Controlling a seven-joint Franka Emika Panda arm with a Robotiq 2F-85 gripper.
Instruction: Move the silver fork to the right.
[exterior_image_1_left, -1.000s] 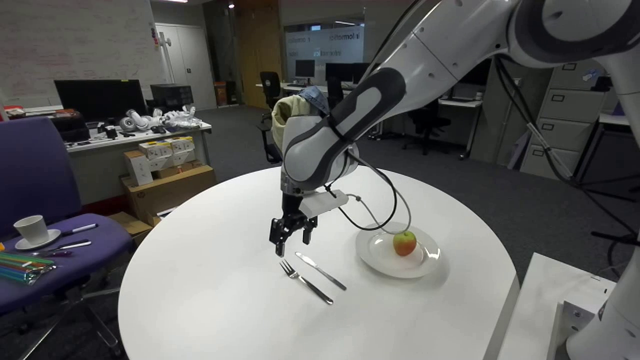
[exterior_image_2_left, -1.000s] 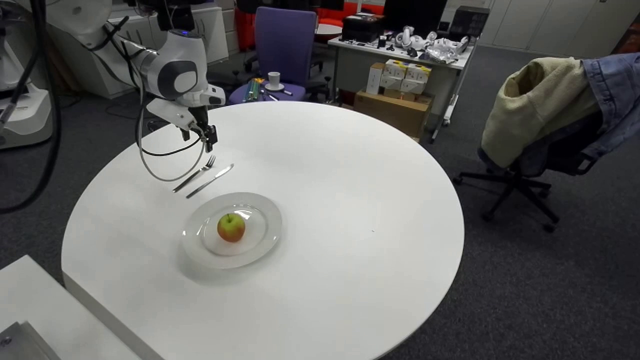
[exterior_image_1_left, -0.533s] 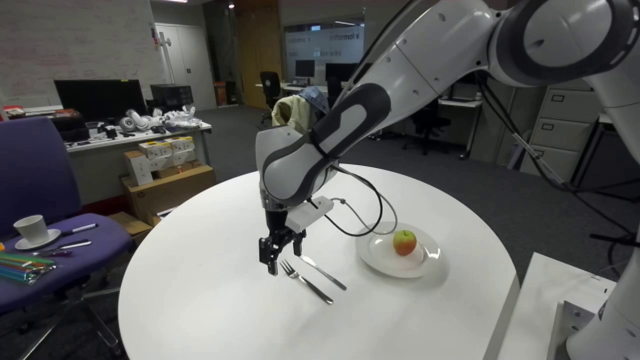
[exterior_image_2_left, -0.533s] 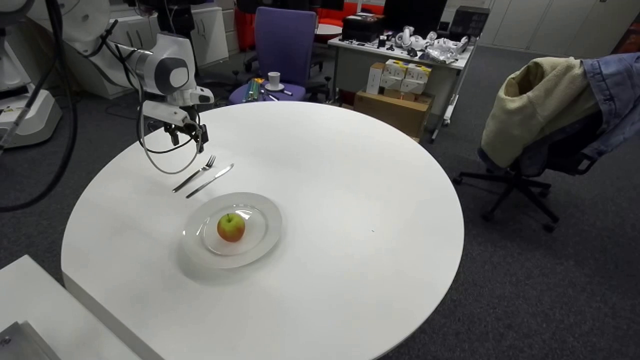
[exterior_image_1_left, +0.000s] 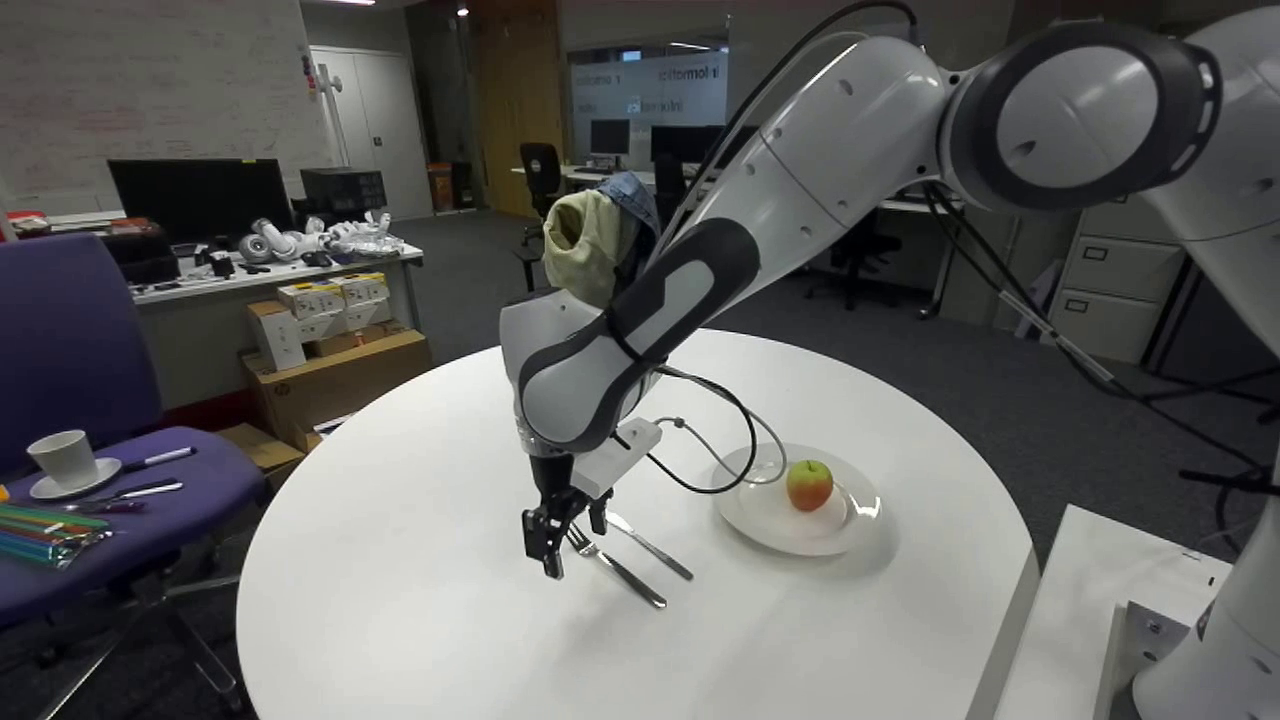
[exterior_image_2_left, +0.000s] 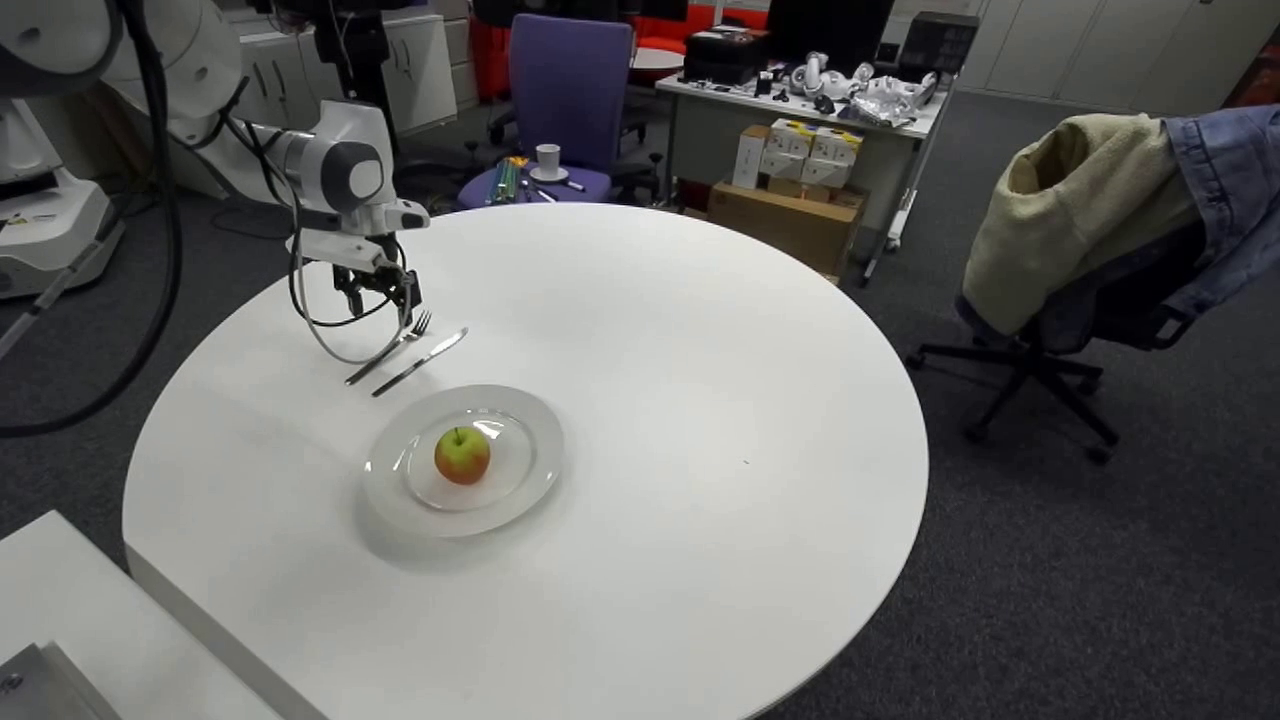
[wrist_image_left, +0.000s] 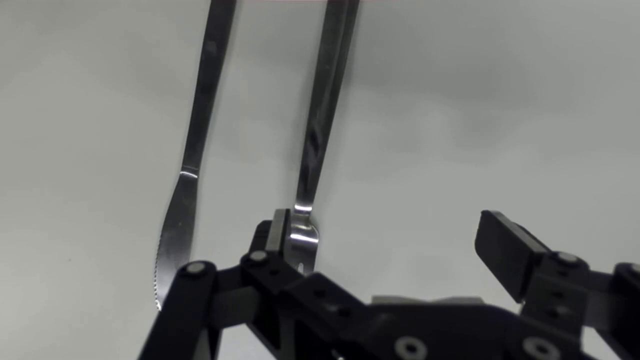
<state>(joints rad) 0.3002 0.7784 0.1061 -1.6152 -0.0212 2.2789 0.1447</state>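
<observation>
The silver fork lies flat on the white table in both exterior views (exterior_image_1_left: 622, 575) (exterior_image_2_left: 416, 330). In the wrist view its handle (wrist_image_left: 325, 90) runs to the top edge, and its tines are hidden behind the gripper. My gripper (wrist_image_left: 386, 220) is open and empty, low over the fork's tined end. In the wrist view the left finger overlaps the fork's neck and head, and the right finger is well to the right over bare table. The gripper also shows in both exterior views (exterior_image_1_left: 575, 545) (exterior_image_2_left: 381, 313). I cannot tell if a finger touches the fork.
A silver knife (exterior_image_1_left: 652, 552) (wrist_image_left: 200, 115) lies beside the fork, on the side towards the white plate (exterior_image_1_left: 780, 537). The plate holds a red-green apple (exterior_image_1_left: 809, 487). Cables (exterior_image_2_left: 300, 300) loop from the wrist. A purple chair (exterior_image_1_left: 120, 470) stands by the table.
My gripper has come down towards the table and shifted left in both exterior views, to the fork's tined end. The fork, knife, plate and apple have not moved.
</observation>
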